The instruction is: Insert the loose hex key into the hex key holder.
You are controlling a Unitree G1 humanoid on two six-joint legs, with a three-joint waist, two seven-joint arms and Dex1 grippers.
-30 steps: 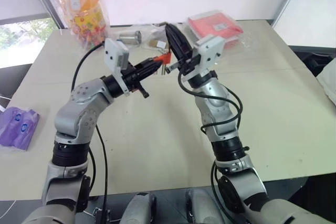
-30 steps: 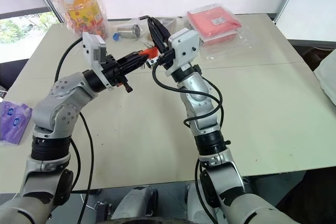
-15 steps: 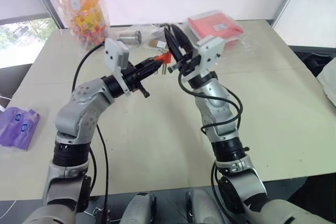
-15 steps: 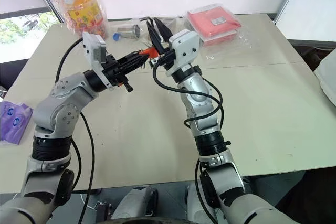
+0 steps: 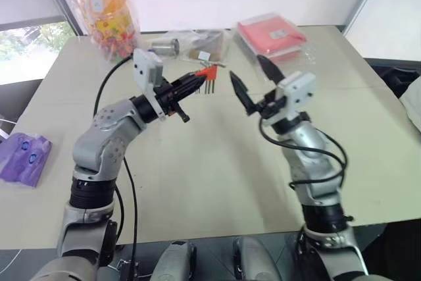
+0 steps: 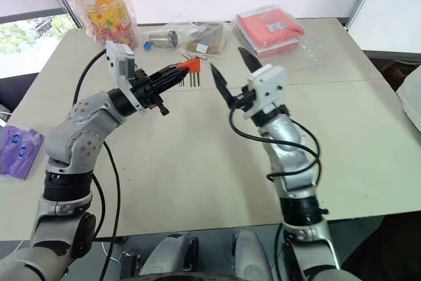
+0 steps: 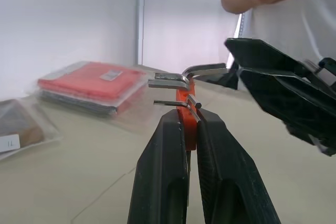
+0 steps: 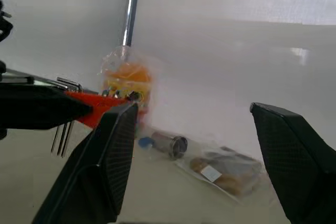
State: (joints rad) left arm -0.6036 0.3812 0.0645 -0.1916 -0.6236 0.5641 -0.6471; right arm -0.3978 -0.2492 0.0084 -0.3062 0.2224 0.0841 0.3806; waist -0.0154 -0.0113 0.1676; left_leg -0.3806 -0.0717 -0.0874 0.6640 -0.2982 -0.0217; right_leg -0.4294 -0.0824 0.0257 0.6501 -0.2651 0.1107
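1. A crinkled purple plastic packet (image 5: 23,158) lies at the left edge of the matte beige desk (image 5: 197,176).
2. A glossy clear bag of orange and yellow sweets (image 5: 105,11) stands at the far left corner.
3. The left gripper (image 5: 197,78), two tapered black fingers (image 7: 163,177), is clamped tight on the small red-orange plastic hex key holder (image 7: 186,114), held above the desk well in from its far edge.
4. Thin grey metal keys (image 5: 209,86) hang straight down from the holder; from the left wrist, their bent ends (image 7: 170,83) curve out of the block's side. I cannot tell which of them is the loose hex key.
5. A short shiny metal cylinder (image 6: 161,37) and brown items in clear wrap (image 6: 204,41) lie along the far edge.
6. The right gripper (image 5: 253,83) stands apart from the holder, its pointed black fingers (image 8: 110,156) spread wide and holding nothing.
7. A flat red packet in clear plastic (image 5: 271,34) lies at the far right.
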